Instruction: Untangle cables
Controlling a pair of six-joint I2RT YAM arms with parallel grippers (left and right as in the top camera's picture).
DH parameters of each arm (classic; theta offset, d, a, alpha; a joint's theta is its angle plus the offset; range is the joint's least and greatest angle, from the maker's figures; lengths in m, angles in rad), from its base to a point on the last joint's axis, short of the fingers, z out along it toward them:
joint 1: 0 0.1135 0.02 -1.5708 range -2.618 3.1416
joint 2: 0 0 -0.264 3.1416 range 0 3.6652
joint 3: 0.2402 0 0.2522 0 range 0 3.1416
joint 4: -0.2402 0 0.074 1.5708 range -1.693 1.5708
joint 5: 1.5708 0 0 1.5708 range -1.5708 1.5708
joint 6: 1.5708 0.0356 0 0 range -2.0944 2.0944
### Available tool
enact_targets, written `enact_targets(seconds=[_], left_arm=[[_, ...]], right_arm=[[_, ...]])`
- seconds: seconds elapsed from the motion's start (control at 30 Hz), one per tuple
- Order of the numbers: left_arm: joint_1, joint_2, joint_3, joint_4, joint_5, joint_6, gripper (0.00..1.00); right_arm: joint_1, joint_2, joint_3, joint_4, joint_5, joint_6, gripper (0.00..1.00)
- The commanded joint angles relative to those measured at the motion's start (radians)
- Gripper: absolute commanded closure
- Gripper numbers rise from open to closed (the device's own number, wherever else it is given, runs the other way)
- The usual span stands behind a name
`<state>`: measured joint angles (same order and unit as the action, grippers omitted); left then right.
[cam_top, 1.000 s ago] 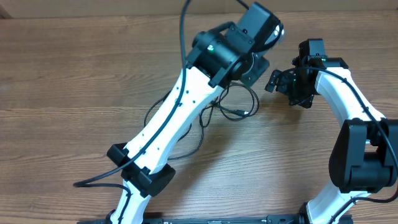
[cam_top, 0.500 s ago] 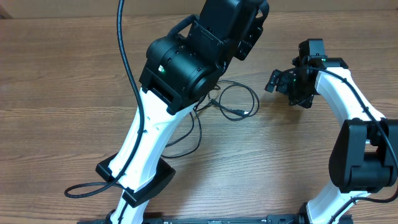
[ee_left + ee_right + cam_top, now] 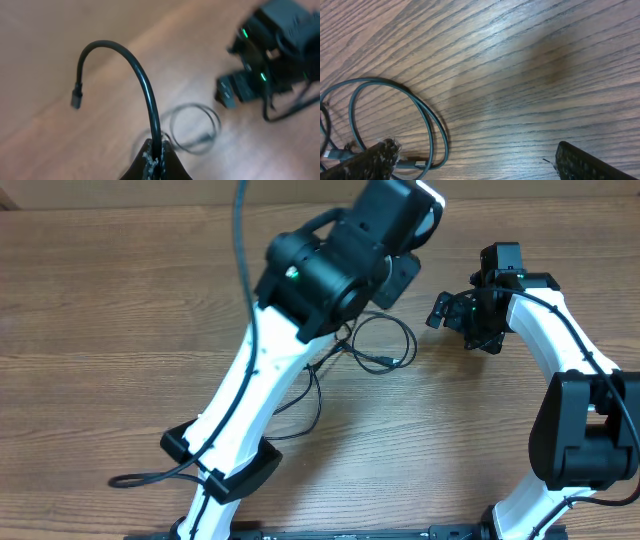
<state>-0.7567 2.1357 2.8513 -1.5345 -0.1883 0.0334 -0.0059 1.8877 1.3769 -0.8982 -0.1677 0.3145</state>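
Observation:
My left gripper (image 3: 157,161) is shut on a black cable (image 3: 146,87). That cable arcs up out of the jaws and ends in a small plug (image 3: 76,98) hanging in the air. The left arm (image 3: 330,265) is raised high over the table. Below it, more cables lie on the wood: a double loop (image 3: 388,338) with a plug end (image 3: 384,362) inside it, and strands (image 3: 316,392) trailing under the arm. The same loop (image 3: 429,125) shows in the right wrist view, beside the left finger. My right gripper (image 3: 450,310) stands open just right of the loop, holding nothing.
A thicker black arm wire (image 3: 240,220) runs from the top edge down along the left arm to the lower left (image 3: 135,477). The right arm (image 3: 560,350) bends along the right side. Bare wood table (image 3: 110,310) lies to the left.
The left arm has risen toward the overhead camera with the cable in its jaws, uncovering the loop, and has shifted a little to the left. The right arm has not moved.

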Motion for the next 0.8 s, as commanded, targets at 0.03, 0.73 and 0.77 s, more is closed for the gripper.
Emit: enact_targets(seconds=[0.03,0.73,0.77], left_arm=[[0.005,-0.004,-0.175,-0.002,0.157,0.004,0.93],[0.006,-0.003,-0.587,0.063,0.235,-0.01,0.61],[0.006,-0.003,-0.587,0.061,0.204,-0.011,0.56]], right_arm=[[-0.002,-0.012,-0.008,0.005,0.01,0.003,0.0],[-0.002,-0.012,-0.008,0.005,0.01,0.003,0.0],[-0.002,-0.012,-0.008,0.006,0.01,0.003,0.0]])
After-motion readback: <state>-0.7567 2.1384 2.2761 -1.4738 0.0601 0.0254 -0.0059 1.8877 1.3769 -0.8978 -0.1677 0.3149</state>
